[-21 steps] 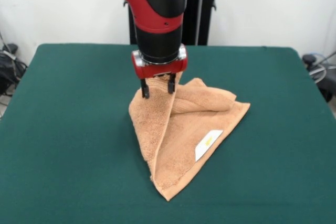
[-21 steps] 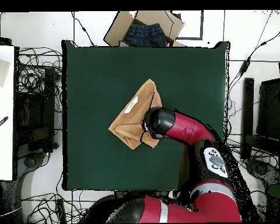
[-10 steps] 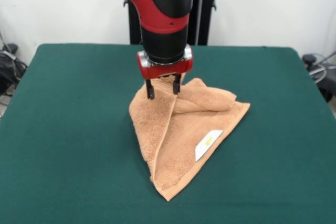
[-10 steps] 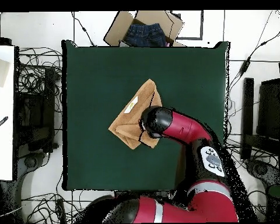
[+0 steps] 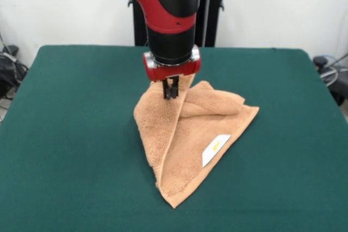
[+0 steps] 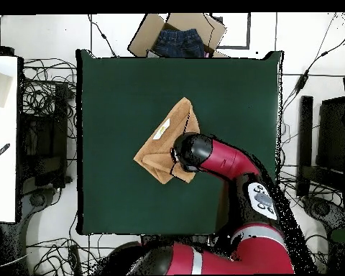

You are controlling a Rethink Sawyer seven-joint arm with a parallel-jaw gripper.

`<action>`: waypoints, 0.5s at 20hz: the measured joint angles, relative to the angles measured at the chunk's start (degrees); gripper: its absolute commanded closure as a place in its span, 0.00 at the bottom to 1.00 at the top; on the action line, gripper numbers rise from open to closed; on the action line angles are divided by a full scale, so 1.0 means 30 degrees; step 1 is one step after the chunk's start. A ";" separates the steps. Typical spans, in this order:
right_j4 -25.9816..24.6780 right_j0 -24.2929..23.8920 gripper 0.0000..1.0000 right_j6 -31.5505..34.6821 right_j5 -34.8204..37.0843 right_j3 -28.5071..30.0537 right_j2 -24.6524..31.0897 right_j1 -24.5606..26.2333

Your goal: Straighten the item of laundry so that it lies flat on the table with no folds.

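Towel: tan terry, folded into a rough triangle, laid near the middle of the green surface; white label shown on the right flap. Gripper: fingers pinched together on the towel's raised far fold.

My arm was thick and round, with glossy red shells and black sections between them. A red collar with silver screws closed my wrist, and below it my small gripper had thin black fingers. A white-grey marked panel sat on one link.
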 measured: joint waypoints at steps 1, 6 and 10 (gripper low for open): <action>0.0016 -0.0033 1.00 0.0000 -0.0163 0.0160 0.0014 -0.0024; 0.0039 -0.0146 1.00 0.0000 -0.0874 0.0804 0.0171 -0.0063; 0.0039 -0.0151 1.00 0.0000 -0.1298 0.1254 0.0347 -0.0063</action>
